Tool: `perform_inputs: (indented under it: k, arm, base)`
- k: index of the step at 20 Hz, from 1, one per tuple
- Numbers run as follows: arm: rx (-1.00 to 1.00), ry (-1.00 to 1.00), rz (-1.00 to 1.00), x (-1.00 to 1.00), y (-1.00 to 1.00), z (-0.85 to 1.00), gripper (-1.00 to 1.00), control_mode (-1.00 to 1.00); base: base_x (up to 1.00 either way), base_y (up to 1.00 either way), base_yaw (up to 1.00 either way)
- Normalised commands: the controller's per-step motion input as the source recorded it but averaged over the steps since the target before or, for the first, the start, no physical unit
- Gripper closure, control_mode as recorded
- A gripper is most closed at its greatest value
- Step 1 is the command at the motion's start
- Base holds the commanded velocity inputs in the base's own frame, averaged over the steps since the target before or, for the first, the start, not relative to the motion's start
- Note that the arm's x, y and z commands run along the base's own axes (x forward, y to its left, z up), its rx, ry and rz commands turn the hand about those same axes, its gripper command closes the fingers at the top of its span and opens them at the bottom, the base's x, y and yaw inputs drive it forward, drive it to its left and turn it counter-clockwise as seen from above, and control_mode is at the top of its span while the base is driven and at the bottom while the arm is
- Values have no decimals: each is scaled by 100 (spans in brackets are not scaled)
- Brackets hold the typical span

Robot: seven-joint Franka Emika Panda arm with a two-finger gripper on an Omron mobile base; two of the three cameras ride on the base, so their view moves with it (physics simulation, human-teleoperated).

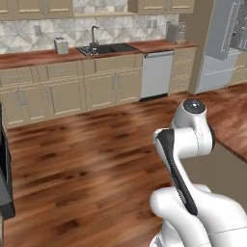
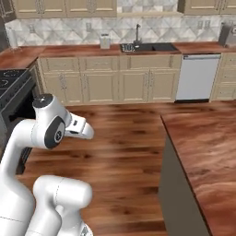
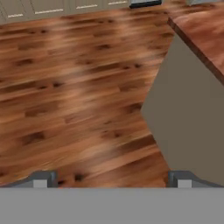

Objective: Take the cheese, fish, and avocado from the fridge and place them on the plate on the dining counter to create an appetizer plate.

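In the hand view my gripper (image 3: 111,181) is open, its two fingertips (image 3: 41,179) wide apart with nothing between them, looking down at the wood floor beside the dining counter (image 3: 199,30). That reddish-brown slab (image 2: 207,152) lies to the right of the arm, and its corner (image 1: 236,132) reaches in past the arm's elbow. The silver-grey fridge (image 1: 217,53) stands far off at the back right, with a door open and white wire shelves showing. The cheese, fish, avocado and plate are out of view.
A wall counter runs along the back with a sink (image 1: 106,48), a toaster (image 1: 61,46) and a white dishwasher (image 1: 157,75). A dark stove (image 2: 11,85) stands at the left. Open wood floor (image 2: 124,138) lies between the arm and the cabinets.
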Motion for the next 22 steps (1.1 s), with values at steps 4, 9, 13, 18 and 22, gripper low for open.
perform_inputs:
  k: [4,9,13,18,22]
  arm:
    - [0,0,0,0,0,0,-100,100]
    - [0,0,0,0,0,0,-100,100]
    - [0,0,0,0,0,0,-100,100]
    - [0,0,0,0,0,0,-100,100]
    - [0,0,0,0,0,0,-100,100]
  base:
    - [100,27,-24]
    - [100,32,-32]
    - [100,36,-45]
    - [89,30,-55]
    - [55,31,-66]
